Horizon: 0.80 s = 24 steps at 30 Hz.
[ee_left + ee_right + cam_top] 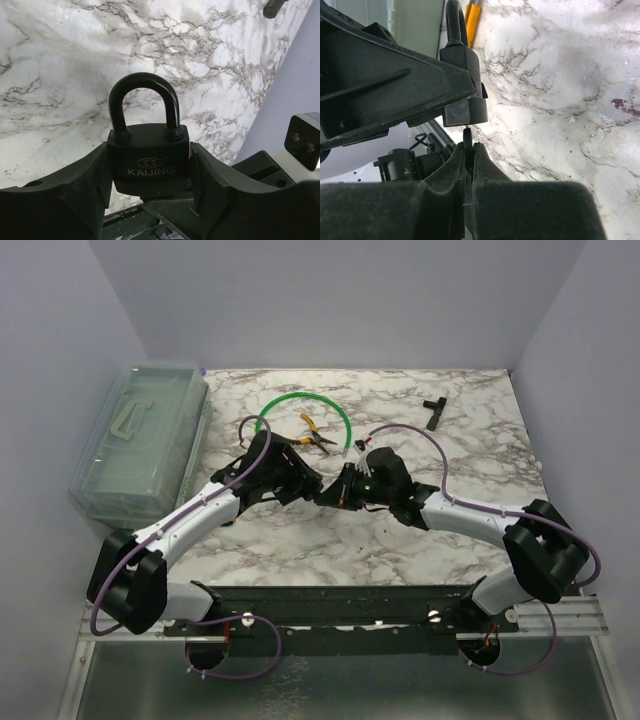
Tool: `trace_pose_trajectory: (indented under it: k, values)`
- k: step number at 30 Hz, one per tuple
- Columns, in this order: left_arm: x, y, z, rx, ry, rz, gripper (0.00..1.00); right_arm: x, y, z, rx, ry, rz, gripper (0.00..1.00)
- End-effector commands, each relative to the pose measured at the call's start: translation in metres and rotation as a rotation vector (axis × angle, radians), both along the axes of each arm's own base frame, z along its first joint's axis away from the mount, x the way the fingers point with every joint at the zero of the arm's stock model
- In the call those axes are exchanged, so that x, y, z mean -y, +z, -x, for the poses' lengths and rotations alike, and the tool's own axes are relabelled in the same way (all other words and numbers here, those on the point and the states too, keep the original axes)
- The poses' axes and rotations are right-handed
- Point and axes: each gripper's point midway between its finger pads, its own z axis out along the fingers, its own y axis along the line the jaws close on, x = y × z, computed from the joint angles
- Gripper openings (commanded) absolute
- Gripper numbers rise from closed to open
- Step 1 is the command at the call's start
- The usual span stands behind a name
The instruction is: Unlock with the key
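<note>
A black padlock (148,150) marked KAIJING stands upright above the marble table, its shackle seated in the body. My left gripper (149,167) is shut on it, one finger (75,192) on each side of the body. In the right wrist view the padlock (462,85) hangs just above my right gripper (468,149). That gripper is shut on the key (466,138), a thin piece that looks dark here. The key's tip touches the padlock's underside; how far it enters is hidden. From the top view the left gripper (300,480) and right gripper (342,490) meet at mid-table.
A translucent green lidded box (140,440) lies at the left. Behind the grippers are a green ring (305,400) and yellow-handled pliers (316,436). A black T-shaped tool (433,410) lies at the back right. Grey walls enclose the table.
</note>
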Motion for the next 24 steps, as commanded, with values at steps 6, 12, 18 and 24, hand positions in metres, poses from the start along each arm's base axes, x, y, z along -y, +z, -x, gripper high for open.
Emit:
trace_pose_trajectory:
  k: [6, 12, 18, 24]
  values:
    - [0.033, 0.062, 0.029, 0.125, -0.178, 0.201, 0.00, -0.004, 0.048, -0.029, 0.136, -0.091, -0.118, 0.00]
    - [0.033, 0.075, 0.032, 0.177, -0.187, 0.228, 0.00, -0.006, 0.059, -0.028, 0.164, -0.081, -0.151, 0.00]
    - [0.034, 0.089, 0.033, 0.238, -0.199, 0.257, 0.00, -0.009, 0.075, -0.028, 0.198, -0.070, -0.198, 0.00]
    - [0.033, 0.100, 0.035, 0.283, -0.204, 0.281, 0.00, -0.008, 0.090, -0.028, 0.233, -0.076, -0.249, 0.00]
